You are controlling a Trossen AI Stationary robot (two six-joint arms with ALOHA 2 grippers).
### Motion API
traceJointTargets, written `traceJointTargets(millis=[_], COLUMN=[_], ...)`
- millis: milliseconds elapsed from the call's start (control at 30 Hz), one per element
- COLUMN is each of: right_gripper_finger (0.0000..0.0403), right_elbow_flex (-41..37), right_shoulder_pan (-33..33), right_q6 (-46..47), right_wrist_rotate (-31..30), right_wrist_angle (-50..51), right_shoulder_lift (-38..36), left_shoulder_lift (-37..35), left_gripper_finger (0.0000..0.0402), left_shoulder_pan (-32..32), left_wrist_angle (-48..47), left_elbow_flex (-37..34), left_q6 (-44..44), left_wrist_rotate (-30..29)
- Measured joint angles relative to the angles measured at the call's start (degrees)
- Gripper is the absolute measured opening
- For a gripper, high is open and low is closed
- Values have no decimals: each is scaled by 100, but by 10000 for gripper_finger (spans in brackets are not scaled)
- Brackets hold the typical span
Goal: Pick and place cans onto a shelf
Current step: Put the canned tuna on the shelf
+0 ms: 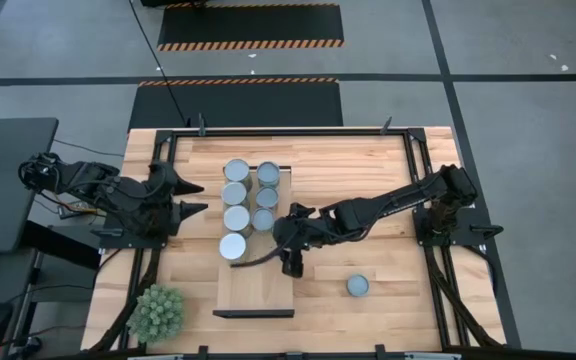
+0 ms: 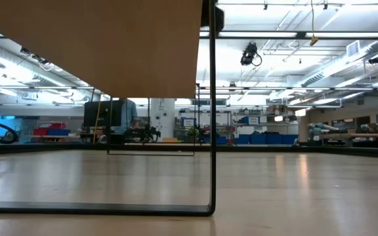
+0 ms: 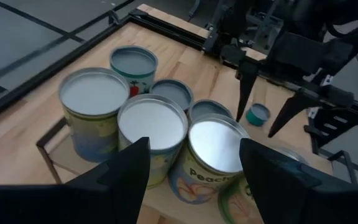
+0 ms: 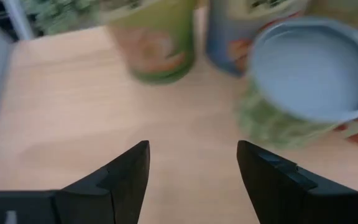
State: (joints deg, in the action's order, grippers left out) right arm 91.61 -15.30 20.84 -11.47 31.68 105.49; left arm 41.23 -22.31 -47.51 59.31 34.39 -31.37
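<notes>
Several cans [image 1: 236,217] stand upright in two rows on the far half of the shelf [image 1: 256,290], a pale board on a dark frame. One more can [image 1: 358,286] stands on the tabletop to the right, also seen small in the left wrist view [image 3: 258,114]. My right gripper [image 1: 290,264] hangs open above the shelf's right edge, just nearer than the rows, with nothing between its fingers [image 4: 129,174]. A blue-grey-topped can [image 4: 316,68] shows ahead of it. My left gripper [image 1: 196,196] waits open to the left of the shelf, pointing at the cans [image 3: 151,121].
A spiky green plant [image 1: 158,312] stands at the table's near left corner. The near half of the shelf is bare board. In the low view the shelf's board [image 2: 90,46] and its dark leg [image 2: 212,131] fill the left side. Bare tabletop lies around the lone can.
</notes>
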Motion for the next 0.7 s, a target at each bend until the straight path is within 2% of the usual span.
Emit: traceJointTargets(millis=[200,500,700], right_gripper_finger=[248,248,248], right_elbow_flex=[0,0,0], right_shoulder_pan=[-308,-808,-1390], right_q6=[176,1331,1931], right_wrist_rotate=[49,-7,-635], right_wrist_angle=[725,2642,3163], right_shoulder_lift=[-224,-633,-698], left_shoulder_lift=[0,0,0], left_gripper_finger=[254,254,254], left_shoulder_pan=[0,0,-7], left_wrist_angle=[4,10,22], left_elbow_flex=[0,0,0], left_q6=[256,602,1269], left_wrist_rotate=[437,686,752])
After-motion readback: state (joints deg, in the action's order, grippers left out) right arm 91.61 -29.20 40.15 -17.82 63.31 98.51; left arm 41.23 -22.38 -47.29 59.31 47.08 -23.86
